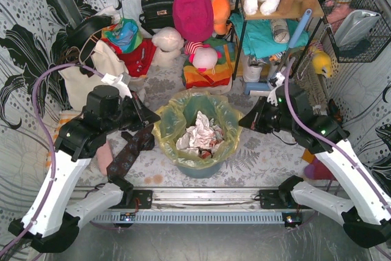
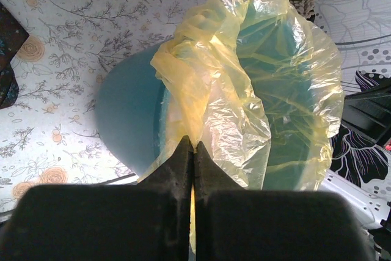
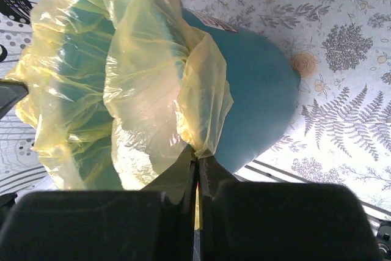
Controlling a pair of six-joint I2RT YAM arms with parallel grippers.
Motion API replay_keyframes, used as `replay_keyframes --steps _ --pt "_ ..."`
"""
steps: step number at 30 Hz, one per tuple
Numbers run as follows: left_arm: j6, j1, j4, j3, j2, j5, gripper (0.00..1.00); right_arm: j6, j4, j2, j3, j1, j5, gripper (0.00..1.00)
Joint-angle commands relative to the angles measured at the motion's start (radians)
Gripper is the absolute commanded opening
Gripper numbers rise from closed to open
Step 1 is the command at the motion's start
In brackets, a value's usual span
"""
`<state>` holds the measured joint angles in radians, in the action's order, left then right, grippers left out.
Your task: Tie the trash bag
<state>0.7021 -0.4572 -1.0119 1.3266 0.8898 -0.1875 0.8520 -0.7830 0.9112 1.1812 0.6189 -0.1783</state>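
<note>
The trash bag (image 1: 183, 114) is thin yellow-green plastic lining a teal round bin (image 1: 201, 168), with crumpled white paper (image 1: 200, 132) inside. My left gripper (image 1: 154, 118) is shut on the bag's left rim; in the left wrist view (image 2: 193, 146) the plastic (image 2: 214, 84) is pinched between the closed fingers. My right gripper (image 1: 242, 123) is shut on the bag's right rim; in the right wrist view (image 3: 197, 158) the gathered plastic (image 3: 159, 84) runs into the closed fingers. The bag's rim is pulled up off the bin on both sides.
A cream canvas tote (image 1: 85, 77) and a dark patterned cloth (image 1: 131, 151) lie at the left. Bags, toys and folded cloths (image 1: 195, 35) crowd the back. A shelf unit (image 1: 275, 29) and wire basket (image 1: 357, 22) stand at the right.
</note>
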Motion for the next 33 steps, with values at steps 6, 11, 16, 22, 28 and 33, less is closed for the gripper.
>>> replay_keyframes --steps 6,11,16,22,28,33 --pt "0.007 0.005 0.109 0.063 0.039 -0.001 0.01 -0.071 -0.041 0.08 0.184 0.008 0.067 0.0" --pt "-0.012 0.005 0.128 0.091 0.077 0.008 0.01 -0.109 -0.051 0.136 0.296 0.007 0.082 0.0" --pt "-0.035 0.005 0.177 0.09 0.11 0.027 0.0 -0.136 -0.039 0.179 0.351 0.007 0.101 0.0" --pt "-0.044 0.005 0.228 0.148 0.164 0.001 0.0 -0.165 -0.019 0.233 0.423 0.007 0.103 0.0" --pt "-0.052 0.005 0.216 0.134 0.163 -0.004 0.0 -0.146 -0.005 0.217 0.361 0.007 0.084 0.0" --pt "-0.018 0.005 0.268 0.028 0.148 -0.096 0.0 -0.112 0.116 0.203 0.225 0.007 -0.132 0.0"
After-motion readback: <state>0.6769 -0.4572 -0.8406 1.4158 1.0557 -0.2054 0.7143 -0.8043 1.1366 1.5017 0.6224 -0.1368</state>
